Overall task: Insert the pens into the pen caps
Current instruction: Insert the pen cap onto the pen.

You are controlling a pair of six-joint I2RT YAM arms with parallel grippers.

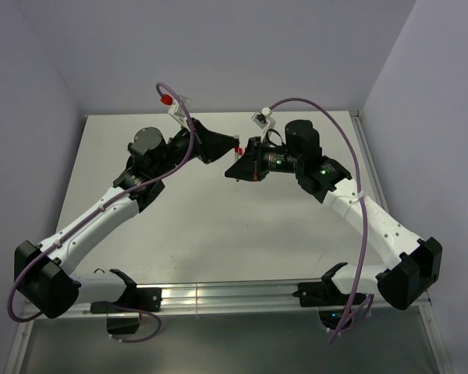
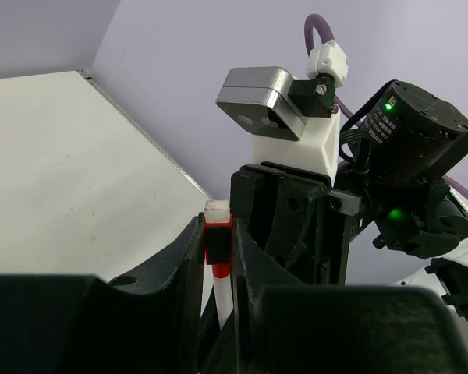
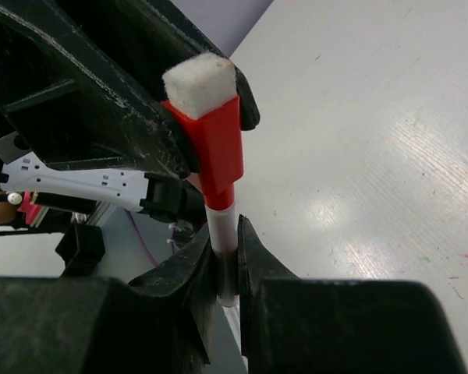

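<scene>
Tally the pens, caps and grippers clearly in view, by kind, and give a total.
Pen: 1
Red cap: 1
Grippers: 2, the left gripper and the right gripper
Total: 4

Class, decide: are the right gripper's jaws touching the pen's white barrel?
Touching. The right wrist view shows the right gripper closed on the pen with no gap, just below the red cap.
</scene>
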